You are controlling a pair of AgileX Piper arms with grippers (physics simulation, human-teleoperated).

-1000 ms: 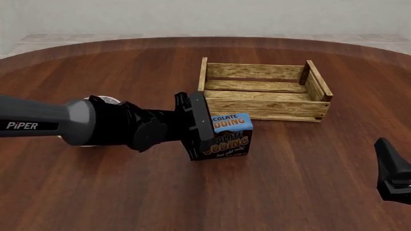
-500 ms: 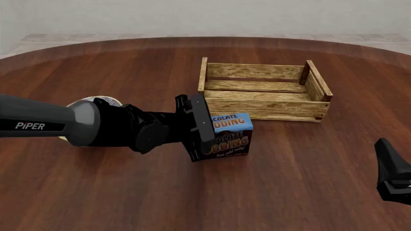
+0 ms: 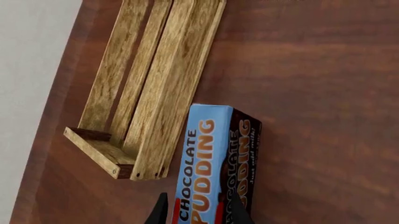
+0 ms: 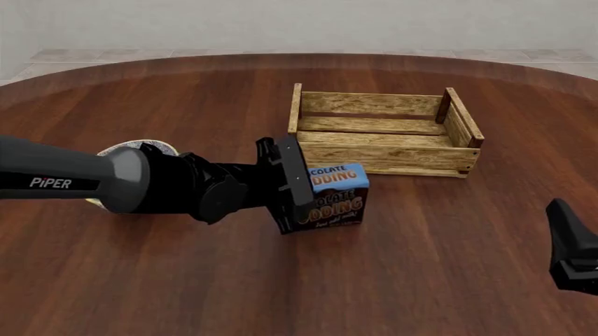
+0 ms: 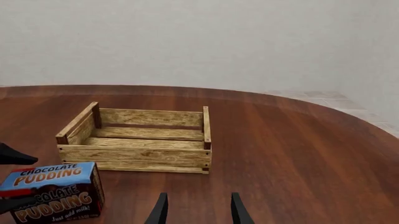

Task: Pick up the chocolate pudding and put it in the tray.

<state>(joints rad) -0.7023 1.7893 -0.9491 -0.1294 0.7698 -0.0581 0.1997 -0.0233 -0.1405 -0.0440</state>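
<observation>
Right gripper (image 4: 572, 260): idle at the table's near right edge, fingers apart, nothing between them.
Left gripper (image 4: 301, 185): nearer arm; fingers straddle the chocolate pudding (image 4: 337, 197) at its left end, apparently gripping.
Pudding: mid-table, long axis left-right, extending rightward from the claw.
Tray (image 4: 381, 158): just beyond the box, toward the far edge.

I see left arm (image 4: 140, 183) hiding most of bowl (image 4: 140, 147); left gripper (image 4: 291, 183) covers chocolate pudding (image 4: 338, 197) left part.

Perhaps a home: round wooden table (image 4: 187, 280), pale wall (image 5: 249, 42).
</observation>
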